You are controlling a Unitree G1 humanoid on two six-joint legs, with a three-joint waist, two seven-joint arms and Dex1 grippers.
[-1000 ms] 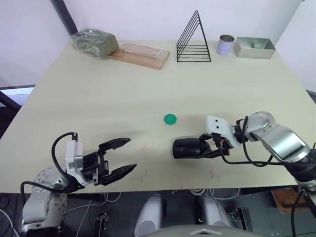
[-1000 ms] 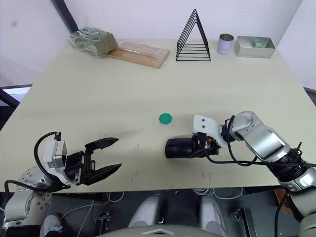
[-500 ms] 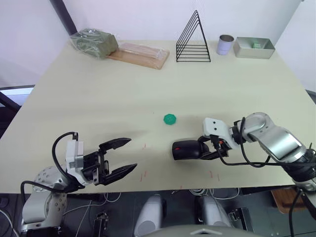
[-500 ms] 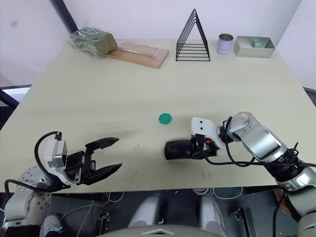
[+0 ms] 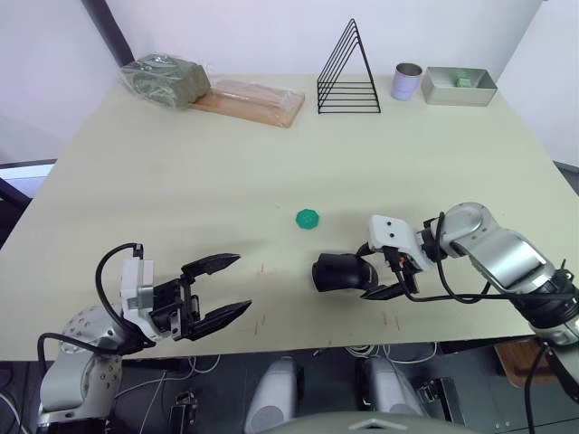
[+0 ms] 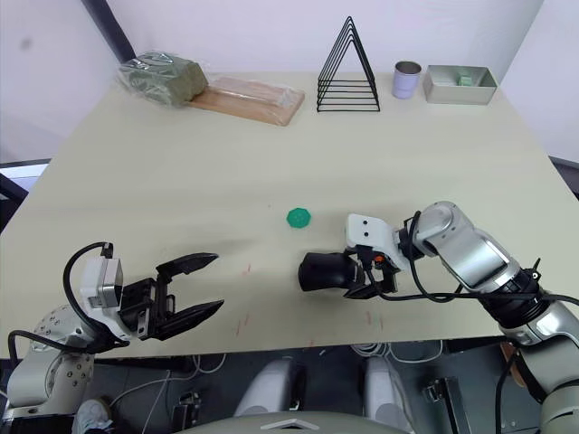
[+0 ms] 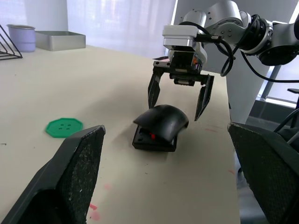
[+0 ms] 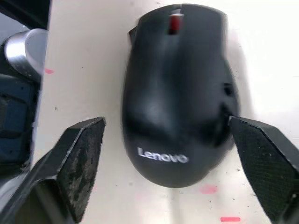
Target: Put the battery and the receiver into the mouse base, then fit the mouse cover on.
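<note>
One mouse cover (image 5: 336,270) on one mouse base (image 7: 154,140), one green disc (image 5: 308,218), one wire rack (image 5: 349,70), one cup (image 5: 406,81), one metal tray (image 5: 460,87), two grippers (image 5: 213,288) (image 5: 378,274).

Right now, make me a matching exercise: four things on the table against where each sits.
Things:
1. mouse
2. green disc
3. wire rack
4. metal tray

Places:
A. far right corner of the table
B. between the open fingers of the right gripper
C. far edge, left of the cup
D. mid-table, just beyond the mouse

Pairs: 1-B, 2-D, 3-C, 4-A
</note>
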